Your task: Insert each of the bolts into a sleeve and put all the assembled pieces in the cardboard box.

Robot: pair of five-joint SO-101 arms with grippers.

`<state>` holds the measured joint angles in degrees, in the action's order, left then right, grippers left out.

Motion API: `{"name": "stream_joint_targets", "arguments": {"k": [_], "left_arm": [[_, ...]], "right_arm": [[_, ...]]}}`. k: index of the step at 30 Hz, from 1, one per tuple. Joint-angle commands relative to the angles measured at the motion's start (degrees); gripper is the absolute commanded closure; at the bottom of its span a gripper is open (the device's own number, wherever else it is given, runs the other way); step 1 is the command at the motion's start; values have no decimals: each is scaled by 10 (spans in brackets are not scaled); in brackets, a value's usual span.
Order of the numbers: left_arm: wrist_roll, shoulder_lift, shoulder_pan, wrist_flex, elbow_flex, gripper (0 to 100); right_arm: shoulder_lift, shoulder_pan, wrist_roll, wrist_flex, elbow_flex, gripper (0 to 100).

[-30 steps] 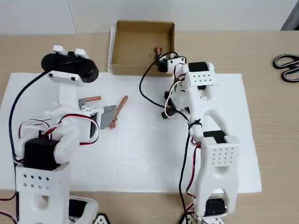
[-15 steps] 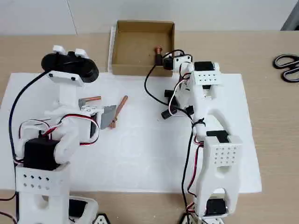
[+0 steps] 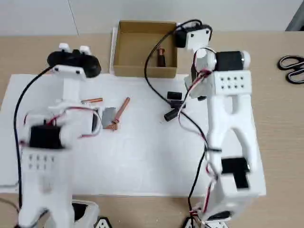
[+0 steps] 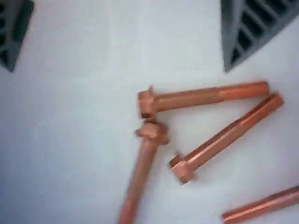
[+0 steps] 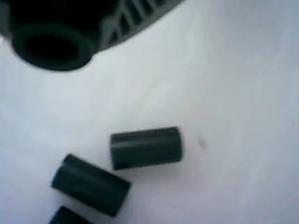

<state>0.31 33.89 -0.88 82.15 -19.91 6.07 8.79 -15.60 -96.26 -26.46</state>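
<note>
1. Looking through your left wrist camera, you see the left claw [image 4: 119, 65] standing apart, its two grey fingers [image 4: 252, 28] spread wide over the white mat [image 4: 70, 140].
2. Three copper bolts [image 4: 203, 95] lie loose on the mat just past the fingertips, and the claw touches none of them. Two of their heads almost meet. A fourth bolt [image 4: 261, 210] lies near them at the edge.
3. From the high view, your left claw [image 3: 108, 118] hangs right at those bolts [image 3: 122, 108].
4. The cardboard box [image 3: 124, 47] sits on the counter [image 3: 275, 109] at the mat's far edge. One assembled piece [image 3: 161, 56] rests inside it, by the wall nearest the right arm.
5. Your right claw [image 5: 100, 25] is over the mat, and you cannot tell whether it is apart or together. One black sleeve [image 5: 51, 46] shows end-on right against it.
6. Three more sleeves [image 5: 145, 147] lie on their sides near each other, not touching. The high view places these sleeves [image 3: 174, 96] beside the right arm, well apart from the bolts.
</note>
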Motion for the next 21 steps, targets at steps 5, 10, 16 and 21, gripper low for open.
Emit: {"name": "stream_joint_targets", "arguments": {"k": [5, 10, 16, 21], "left_arm": [[-20, -228, -60, -71, 122, 777], [116, -370, -60, -62, 219, 797], [414, -467, -60, -62, 292, 797], [447, -496, -67, -101, 295, 798]], "right_arm": [[-140, 8, 11, 0, 83, 995], [-151, 8, 13, 0, 104, 995], [-150, 10, 23, 0, 105, 995], [-149, 10, 29, 0, 105, 995]]}}
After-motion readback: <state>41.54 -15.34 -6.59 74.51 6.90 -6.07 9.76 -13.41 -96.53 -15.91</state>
